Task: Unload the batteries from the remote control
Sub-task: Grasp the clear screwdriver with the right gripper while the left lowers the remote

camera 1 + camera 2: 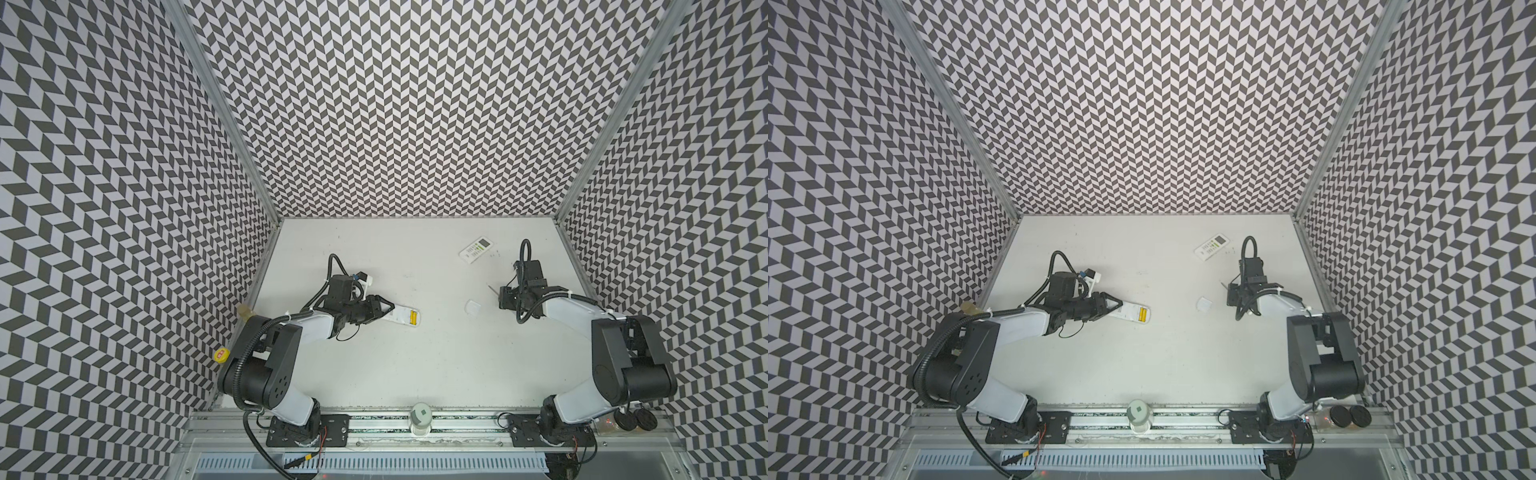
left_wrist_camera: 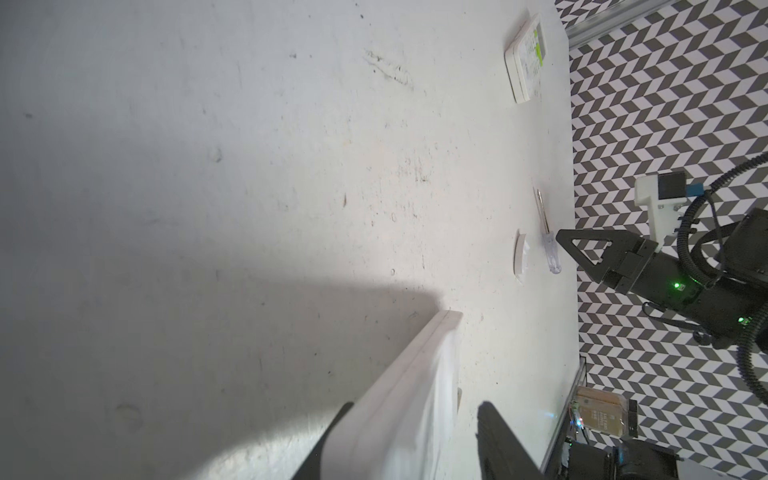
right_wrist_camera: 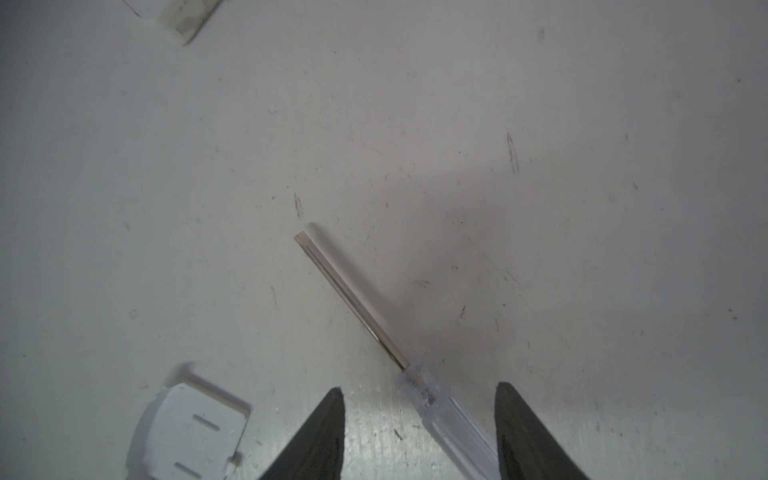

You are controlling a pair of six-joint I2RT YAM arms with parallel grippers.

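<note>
Right end effector [image 3: 419, 388]: jaws apart, straddling clear handle of screwdriver [image 3: 440, 405], nothing gripped yet. Screwdriver lies flat on surface [image 3: 415, 124]. Closure best made square and centred on handle, so tool is not flicked sideways. Detached battery cover [image 3: 191, 419] just beside, to be avoided. Wrist pointed down, forearm brought in from right.

Left end effector [image 2: 415, 405]: jaws loose around white remote [image 2: 395, 395], gap seen at one side. Arm stretched low toward centre. Two yellow batteries [image 1: 413, 318] seated in open compartment, left of centre.
</note>
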